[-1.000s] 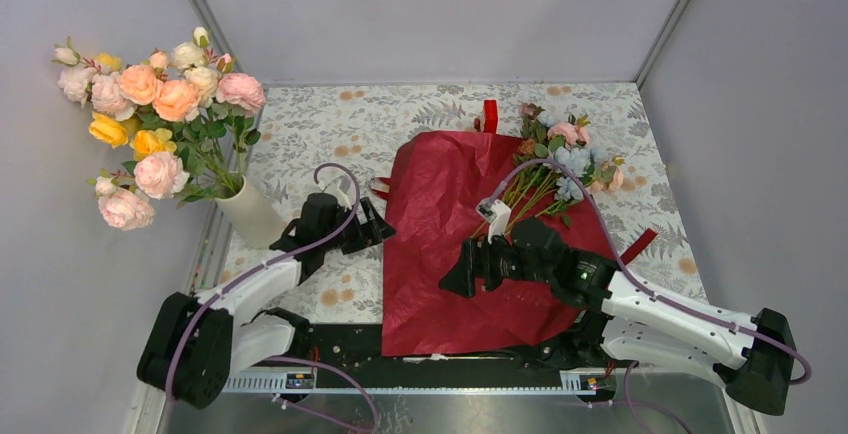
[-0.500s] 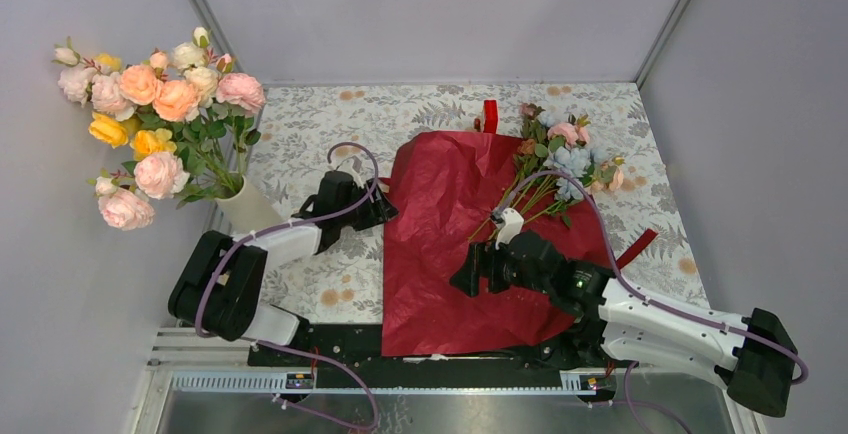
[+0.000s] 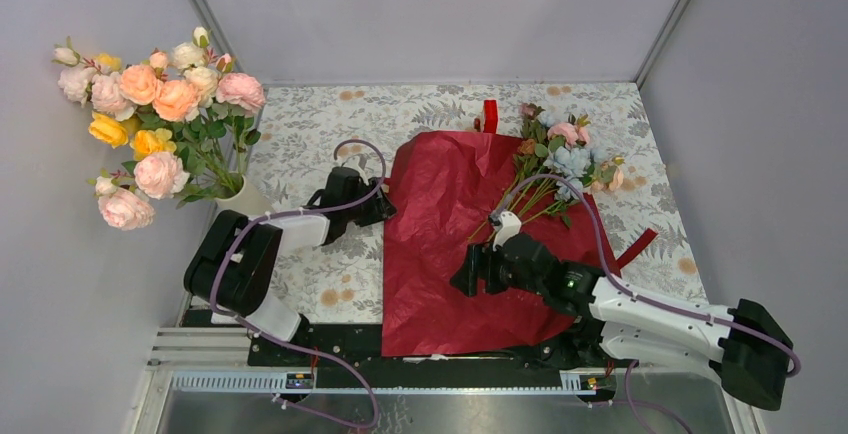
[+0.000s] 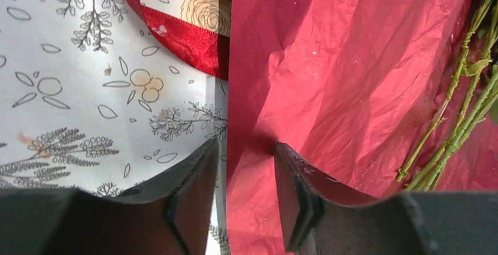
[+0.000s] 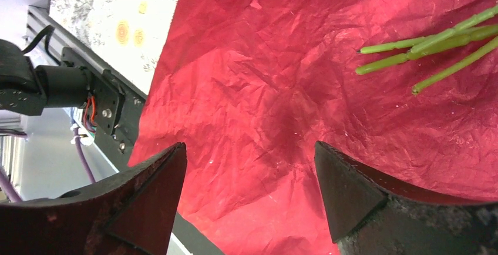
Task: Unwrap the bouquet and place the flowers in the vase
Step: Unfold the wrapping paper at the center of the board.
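The bouquet's dark red wrapping paper (image 3: 450, 224) lies spread flat on the table. On its far right corner lie the flowers (image 3: 562, 149), their green stems (image 3: 525, 199) pointing toward the middle of the sheet. My left gripper (image 3: 386, 207) is low at the paper's left edge. In the left wrist view its jaws (image 4: 245, 143) are half narrowed and straddle that edge (image 4: 230, 120) with a gap still showing. My right gripper (image 3: 463, 276) hovers wide open over the paper's near middle (image 5: 249, 149), holding nothing; stem ends (image 5: 434, 46) lie beyond it. The white vase (image 3: 243, 199) stands at far left, partly hidden behind my left arm.
A large bunch of peach, pink and yellow roses (image 3: 150, 124) fills the vase. Red ribbon (image 4: 182, 40) lies by the paper's left edge, with other pieces at the back (image 3: 489, 114) and right (image 3: 637, 246). The patterned tablecloth (image 3: 330, 134) is boxed by grey walls; a metal rail (image 3: 400, 382) runs along the front.
My left arm has swung round and its gripper has slid up to the paper's left edge while its jaws narrowed. The right gripper has come down lower and stayed wide open.
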You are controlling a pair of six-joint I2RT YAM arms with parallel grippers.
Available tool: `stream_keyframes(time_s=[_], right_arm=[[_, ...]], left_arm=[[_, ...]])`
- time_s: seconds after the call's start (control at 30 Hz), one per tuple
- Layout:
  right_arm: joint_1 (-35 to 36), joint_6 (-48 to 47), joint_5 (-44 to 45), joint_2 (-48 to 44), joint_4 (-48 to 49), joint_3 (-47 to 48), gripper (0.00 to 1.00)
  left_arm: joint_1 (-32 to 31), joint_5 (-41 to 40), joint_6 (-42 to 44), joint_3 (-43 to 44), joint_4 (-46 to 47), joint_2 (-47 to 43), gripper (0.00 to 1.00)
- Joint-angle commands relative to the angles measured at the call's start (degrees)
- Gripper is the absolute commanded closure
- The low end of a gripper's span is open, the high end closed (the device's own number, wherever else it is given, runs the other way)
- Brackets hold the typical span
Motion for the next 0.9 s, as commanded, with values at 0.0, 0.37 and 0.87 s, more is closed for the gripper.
stream_keyframes(time_s=[0.0,0.37,0.87], right_arm=[[0.3,1.6,1.8,2.6,5.3,-1.5,0.15],[0.4,1.9,2.6,8.7,9.1,-1.4,0.17],[0.4,2.3,9.9,21.5,14.0,1.2,0.18]], left_arm=[[0.1,0.3,0.5,2.5,3.3,1.4,0.61],[0.2,0.9,1.2,3.6,3.2,2.6,0.9],[3.0,0.6,3.4,11.8,0.4,8.9,1.0]])
